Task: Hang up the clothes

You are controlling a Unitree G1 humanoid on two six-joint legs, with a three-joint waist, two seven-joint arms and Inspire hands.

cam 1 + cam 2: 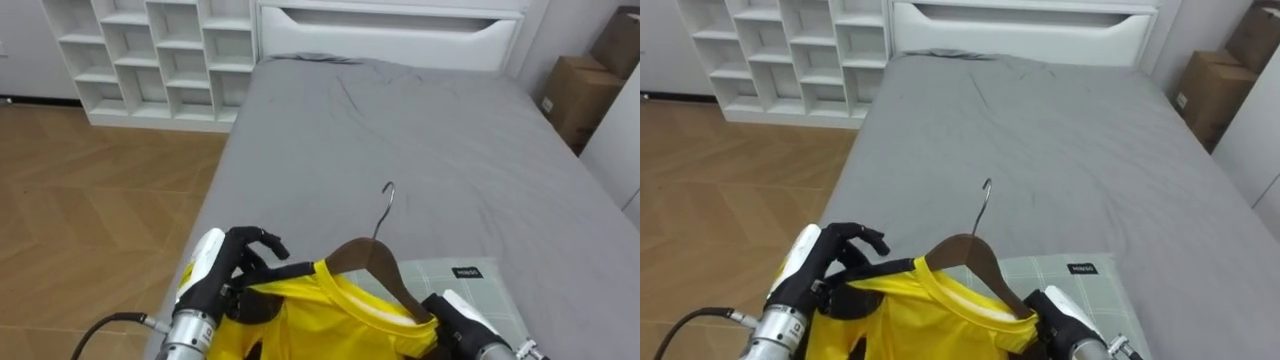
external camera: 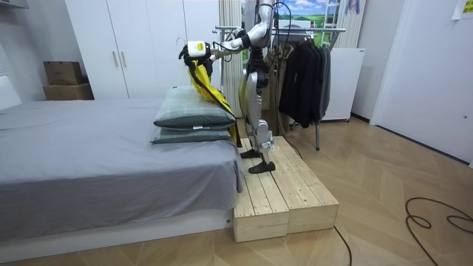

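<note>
Yellow garment [image 1: 330, 315] on wooden hanger [image 1: 372, 262] over grey bed [image 1: 400, 130]

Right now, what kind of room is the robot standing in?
Most likely a bedroom: there is a big bed with a grey sheet, white cubby shelves beside it, and dark clothes hanging on a rack.

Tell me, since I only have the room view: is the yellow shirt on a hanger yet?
Observer: Yes. A wooden hanger sits in the collar of the yellow shirt, its metal hook bare and pointing out over the grey bed.
Operator: What is there on the left?
Observer: The left hand, with its fingers opening at the shirt's shoulder.
Operator: And the right?
Observer: The right hand is at the hanger's other end.
</note>
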